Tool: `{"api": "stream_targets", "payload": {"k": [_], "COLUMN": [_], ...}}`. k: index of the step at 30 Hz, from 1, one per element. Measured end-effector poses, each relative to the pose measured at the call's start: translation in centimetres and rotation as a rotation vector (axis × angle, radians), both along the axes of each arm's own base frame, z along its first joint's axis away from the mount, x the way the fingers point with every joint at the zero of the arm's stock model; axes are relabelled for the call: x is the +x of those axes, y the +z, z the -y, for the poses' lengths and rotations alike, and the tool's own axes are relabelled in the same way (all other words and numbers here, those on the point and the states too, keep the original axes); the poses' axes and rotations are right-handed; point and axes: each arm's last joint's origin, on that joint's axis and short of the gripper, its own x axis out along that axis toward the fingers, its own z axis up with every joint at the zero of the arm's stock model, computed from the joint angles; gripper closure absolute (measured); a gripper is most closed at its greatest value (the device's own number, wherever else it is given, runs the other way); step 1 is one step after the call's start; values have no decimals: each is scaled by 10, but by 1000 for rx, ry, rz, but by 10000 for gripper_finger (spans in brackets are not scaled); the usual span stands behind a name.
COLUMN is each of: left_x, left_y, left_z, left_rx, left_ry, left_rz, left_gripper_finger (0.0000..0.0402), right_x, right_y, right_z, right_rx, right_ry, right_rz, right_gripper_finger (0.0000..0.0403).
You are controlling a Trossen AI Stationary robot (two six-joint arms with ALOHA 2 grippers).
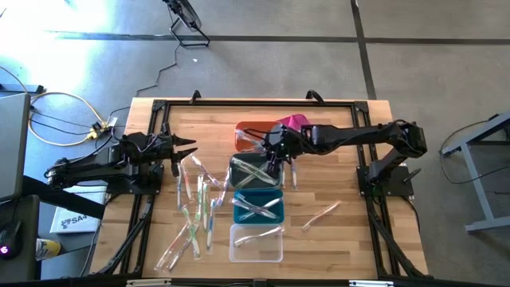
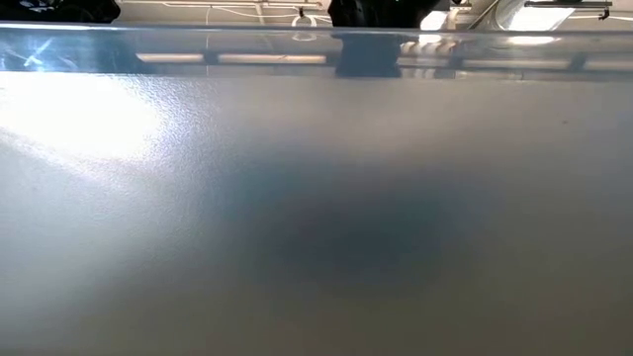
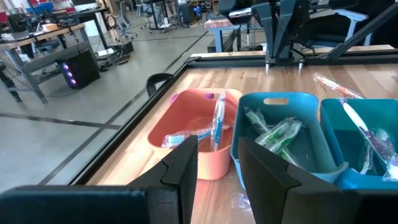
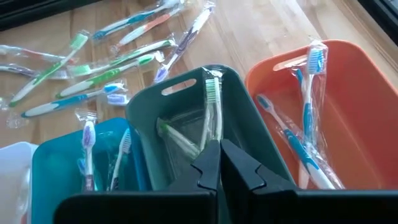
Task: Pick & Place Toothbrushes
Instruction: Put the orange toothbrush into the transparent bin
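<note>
Several wrapped toothbrushes [image 1: 195, 209] lie loose on the wooden table's left half, and at least two more [image 1: 320, 214] lie to the right of the bins. Others lie in the orange bin [image 4: 348, 87], the grey bin [image 4: 149, 109], the teal bin [image 4: 56, 158] and the clear bin [image 1: 256, 245]. My right gripper [image 4: 220, 163] is shut and slants down over the grey bin's right end. A green-bristled toothbrush [image 4: 211, 112] leans up the bin's inside. My left gripper [image 3: 217, 168] waits open at the table's left edge, holding nothing. I cannot tell whether my right gripper's shut fingertips [image 4: 209, 155] touch the green-bristled toothbrush in the grey bin or its wrapper.
The bins stand in one row down the table's middle, orange farthest and clear nearest. A magenta cloth lump [image 1: 293, 123] lies beside the orange bin at the far edge. A black frame [image 1: 239, 102] runs round the table. The low view shows only a blurred surface.
</note>
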Motion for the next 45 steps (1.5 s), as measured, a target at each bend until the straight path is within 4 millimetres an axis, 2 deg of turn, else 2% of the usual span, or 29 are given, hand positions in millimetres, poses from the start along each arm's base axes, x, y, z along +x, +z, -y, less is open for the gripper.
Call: {"api": "stream_targets", "payload": {"k": [10, 15, 24, 33, 39, 45], "left_x": [0, 0, 0, 0, 0, 0], "left_y": [0, 0, 0, 0, 0, 0], "left_z": [0, 0, 0, 0, 0, 0], "left_rx": [-3, -5, -6, -6, -20, -33], "left_ry": [-2, -2, -1, -1, 2, 3], "left_rz": [1, 2, 2, 2, 8, 13], "left_gripper_finger": [289, 289, 289, 289, 289, 289], "right_x": [-13, -30, -58, -78, -81, -82], "right_y": [9, 25, 31, 23, 11, -3], "right_z": [-17, -28, -56, -84, -100, -106], "right_rx": [-47, -41, -43, -3, -3, 10], "right_ry": [0, -15, -109, -187, -139, -72], "right_rz": [-34, -34, -128, -258, -258, -274], "right_gripper_finger": [400, 400, 400, 400, 400, 400]}}
